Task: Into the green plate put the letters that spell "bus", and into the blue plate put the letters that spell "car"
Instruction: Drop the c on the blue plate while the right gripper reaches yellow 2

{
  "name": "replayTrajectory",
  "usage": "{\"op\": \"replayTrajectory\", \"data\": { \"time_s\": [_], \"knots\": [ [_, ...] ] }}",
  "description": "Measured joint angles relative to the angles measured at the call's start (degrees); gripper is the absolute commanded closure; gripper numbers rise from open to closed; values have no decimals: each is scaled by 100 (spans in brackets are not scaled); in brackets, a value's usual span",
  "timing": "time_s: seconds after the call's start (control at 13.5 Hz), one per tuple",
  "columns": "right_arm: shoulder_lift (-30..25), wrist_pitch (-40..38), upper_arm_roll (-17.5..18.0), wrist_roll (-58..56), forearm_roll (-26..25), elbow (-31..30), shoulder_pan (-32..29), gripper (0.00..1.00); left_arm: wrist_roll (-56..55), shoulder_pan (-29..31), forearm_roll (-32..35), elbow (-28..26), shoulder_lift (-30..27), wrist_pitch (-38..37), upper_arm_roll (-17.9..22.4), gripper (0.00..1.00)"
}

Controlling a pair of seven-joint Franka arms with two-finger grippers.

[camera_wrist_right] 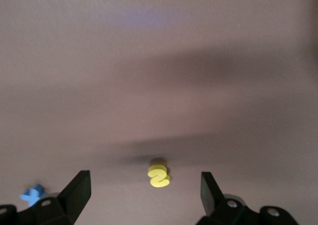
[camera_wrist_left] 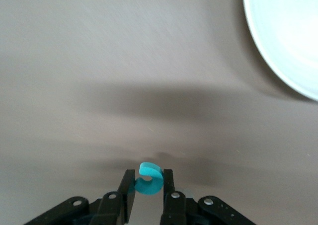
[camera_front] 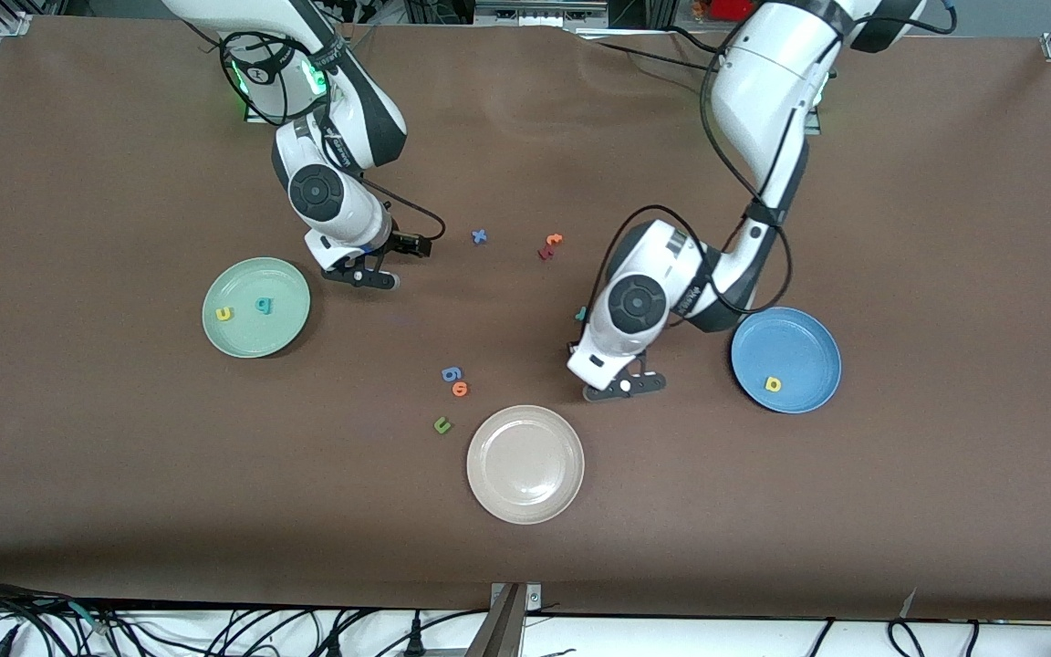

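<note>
A teal "c" [camera_wrist_left: 148,179] is showing at lower centre, pinched in the closed left hand [camera_wrist_left: 148,197] over bare table [camera_wrist_left: 99,86]. The right hand [camera_wrist_right: 144,190] is hanging wide open, empty, over a small yellow "s" [camera_wrist_right: 159,175].

No printed text legible; only foam letter shapes [camera_front: 452,373] on table [camera_front: 124,474].
</note>
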Motion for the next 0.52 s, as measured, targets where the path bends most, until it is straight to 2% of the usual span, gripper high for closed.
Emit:
{"op": "replayTrajectory", "data": {
  "time_s": [0.22, 0.52],
  "knots": [
    [-2, 139, 190, -166, -115, -141, 31, 2, 908, 460, 3, 32, -220, -474, 10, 95],
    [1, 676, 225, -227, -350, -478, 87, 5, 2319, 1118, 5, 28, -385, -750, 17, 95]
  ]
}}
